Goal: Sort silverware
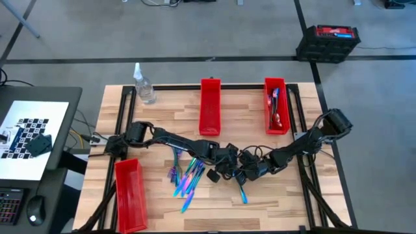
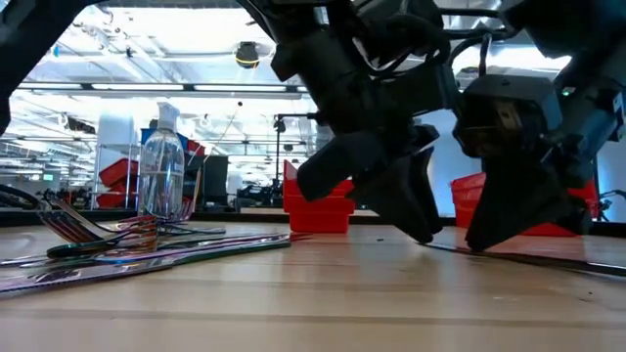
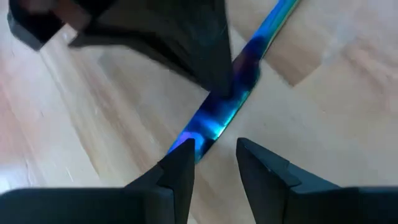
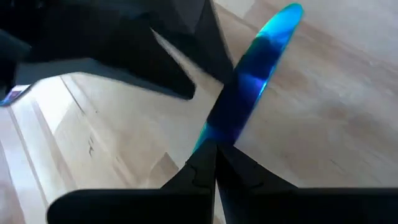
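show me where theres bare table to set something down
Bare wood lies between the middle red bin and the right red bin, in the near right corner of the table, and between the spray bottle and the middle bin. Crowded: the centre, where the left hand and right hand meet over a utensil, beside the silverware pile.

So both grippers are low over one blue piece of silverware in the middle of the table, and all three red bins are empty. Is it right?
Not fully. The high view shows silverware already lying in the back right red bin; the other two bins look empty. The rest holds: the left gripper and the right gripper are both low over one blue piece mid-table.
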Motion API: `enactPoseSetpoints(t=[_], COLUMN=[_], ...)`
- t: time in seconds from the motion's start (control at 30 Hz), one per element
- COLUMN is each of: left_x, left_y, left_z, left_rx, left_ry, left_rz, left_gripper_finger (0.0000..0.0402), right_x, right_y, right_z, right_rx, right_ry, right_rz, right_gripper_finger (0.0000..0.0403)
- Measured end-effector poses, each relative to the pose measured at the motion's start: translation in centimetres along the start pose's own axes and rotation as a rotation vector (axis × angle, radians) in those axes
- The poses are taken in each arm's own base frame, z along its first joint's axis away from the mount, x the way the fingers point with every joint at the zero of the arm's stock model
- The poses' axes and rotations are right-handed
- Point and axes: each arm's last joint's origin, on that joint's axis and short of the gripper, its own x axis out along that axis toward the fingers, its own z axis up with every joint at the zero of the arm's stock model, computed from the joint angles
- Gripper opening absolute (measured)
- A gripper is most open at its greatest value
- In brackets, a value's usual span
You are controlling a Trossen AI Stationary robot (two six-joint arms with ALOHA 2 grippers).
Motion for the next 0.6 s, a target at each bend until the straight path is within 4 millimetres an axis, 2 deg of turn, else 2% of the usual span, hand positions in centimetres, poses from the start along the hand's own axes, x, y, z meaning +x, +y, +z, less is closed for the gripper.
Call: enactPoseSetpoints(t=[0.37,0.6], left_x=[0.6,0.6], left_y=[-0.5,-1.3], left_z=[0.1,0.4], left_rx=[0.034,0.248], left_ry=[-0.028,0.033], left_rz=[0.004,0.059], left_gripper_finger=[0.0109,0.0109], right_x=[0.1,-0.1], right_y=[-0.2,-0.2], right_z=[0.2,0.2], right_rx=[-0.013,-0.019], right_ry=[0.001,0.003], right_rz=[-0.021,-0.022], right_gripper_finger=[0.0,0.0])
